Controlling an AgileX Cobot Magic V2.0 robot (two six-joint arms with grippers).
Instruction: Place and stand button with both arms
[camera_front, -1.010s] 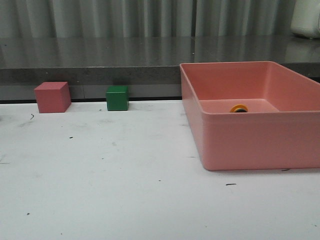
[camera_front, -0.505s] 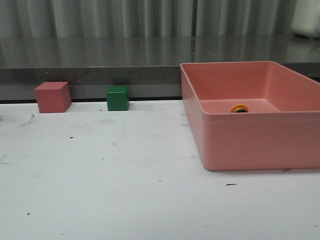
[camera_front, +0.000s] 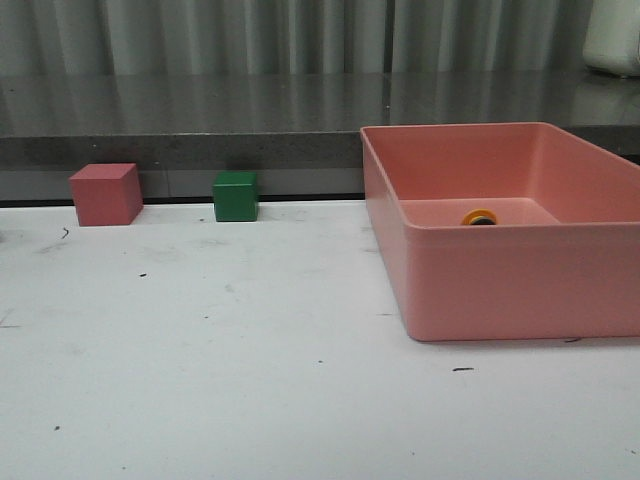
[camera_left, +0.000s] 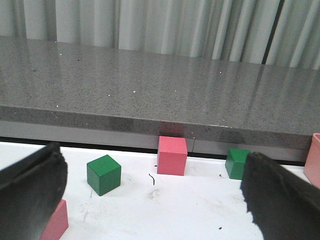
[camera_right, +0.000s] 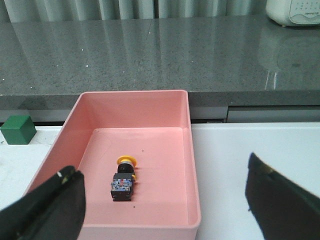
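Note:
The button (camera_right: 124, 179) lies on its side on the floor of the pink bin (camera_right: 192, 150), yellow cap toward the far wall, black base toward me. Over the bin's near wall its yellow cap (camera_front: 478, 217) and a bit of its black part show in the front view. My right gripper (camera_right: 165, 210) hangs open above the bin's near edge, nothing between its fingers. My left gripper (camera_left: 150, 200) is open over the white table near the cubes, also holding nothing. Neither arm appears in the front view.
A red cube (camera_front: 105, 194) and a green cube (camera_front: 235, 196) stand by the grey ledge (camera_front: 200, 150) at the back. The left wrist view shows another green cube (camera_left: 104, 174) and a red cube's corner (camera_left: 55, 225). The pink bin (camera_front: 500, 290) fills the table's right side.

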